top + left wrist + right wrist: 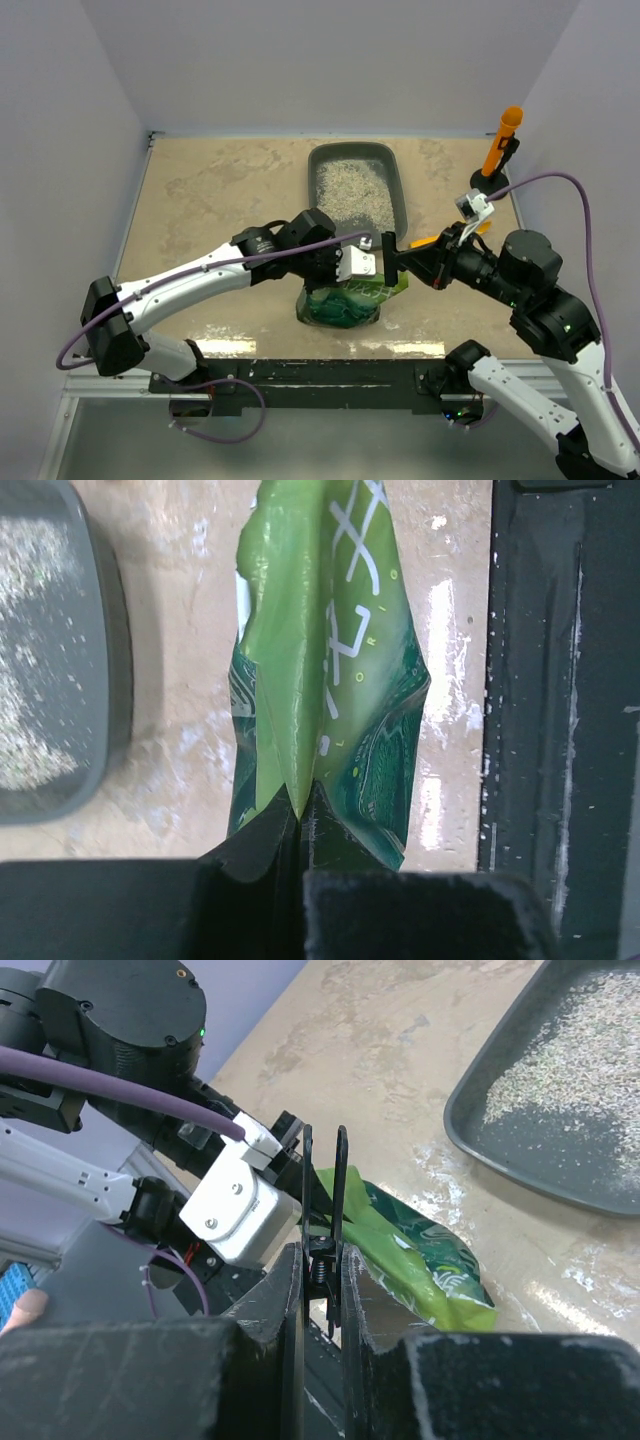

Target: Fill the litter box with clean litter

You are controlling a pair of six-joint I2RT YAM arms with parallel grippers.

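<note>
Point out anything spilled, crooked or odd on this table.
Litter covers only part of the litter box, leaving bare floor at its near end. The green bag is crumpled and pinched at its top by both grippers, left and right. No clear spill on the table.

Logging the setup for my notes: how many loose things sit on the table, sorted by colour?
Dark grey: 1, the litter box, with pale clean litter inside.
Green: 1, the green bag.
Orange: 1, the orange-handled tool in its black stand.
Total: 3
</note>
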